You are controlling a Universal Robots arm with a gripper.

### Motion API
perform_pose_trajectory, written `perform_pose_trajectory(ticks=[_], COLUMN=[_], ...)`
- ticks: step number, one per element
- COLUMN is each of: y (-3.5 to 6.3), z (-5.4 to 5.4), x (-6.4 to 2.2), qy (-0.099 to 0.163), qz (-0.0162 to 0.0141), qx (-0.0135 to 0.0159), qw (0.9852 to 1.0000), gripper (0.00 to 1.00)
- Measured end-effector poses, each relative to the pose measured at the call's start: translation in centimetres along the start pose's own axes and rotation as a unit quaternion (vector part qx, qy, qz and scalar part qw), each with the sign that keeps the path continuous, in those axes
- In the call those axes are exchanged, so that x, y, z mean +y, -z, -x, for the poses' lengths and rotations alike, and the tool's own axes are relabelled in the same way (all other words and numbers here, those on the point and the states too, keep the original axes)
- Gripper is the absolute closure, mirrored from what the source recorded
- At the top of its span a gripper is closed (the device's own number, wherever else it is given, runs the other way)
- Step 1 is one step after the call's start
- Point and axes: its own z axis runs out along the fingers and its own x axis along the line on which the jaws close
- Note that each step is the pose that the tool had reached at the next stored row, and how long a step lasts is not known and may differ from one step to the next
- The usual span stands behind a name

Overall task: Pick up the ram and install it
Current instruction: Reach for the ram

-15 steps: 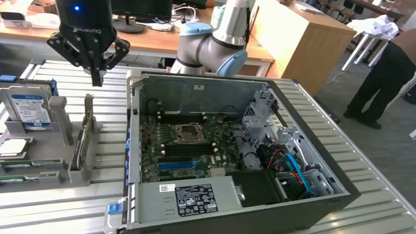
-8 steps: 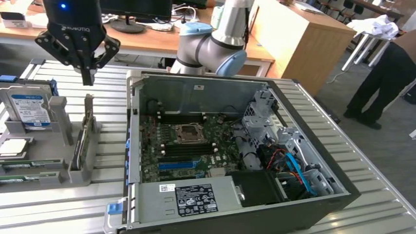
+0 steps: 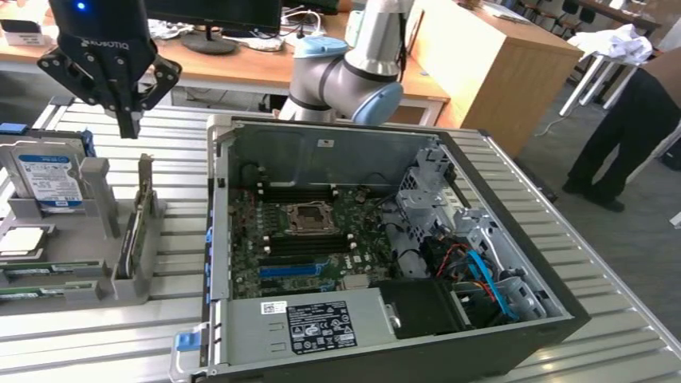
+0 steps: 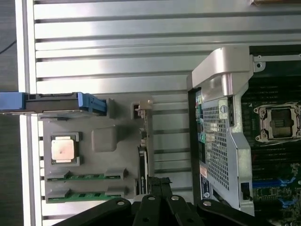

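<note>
**Pincer shut and empty, hanging over the upright card**

My pincer [image 3: 130,128] is closed tight with nothing in it, up above the grey parts tray [image 3: 76,239] on the table [image 3: 107,339]. A thin card stands on edge in the tray's holder. It's below me, its long axis running from under my fingertips toward the exterior view's near edge. The ram, as I judge it, is the two green sticks [image 3: 32,277] beside it. The open case [image 3: 319,144] sits toward the exterior view's right.
</note>
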Motion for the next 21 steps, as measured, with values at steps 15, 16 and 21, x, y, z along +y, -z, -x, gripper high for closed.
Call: perform_pose_trajectory(ticks=[15, 16, 21], y=[0.03, 0.03, 0.04], z=[-2.8, -3.0, -4.0], x=[0.02, 0.01, 0.03], qy=[0.000, 0.000, 0.000], qz=[0.0000, 0.0000, 0.0000], qx=[0.0000, 0.0000, 0.0000], qw=[1.0000, 1.0000, 1.0000], gripper=[0.89, 0.89, 0.89])
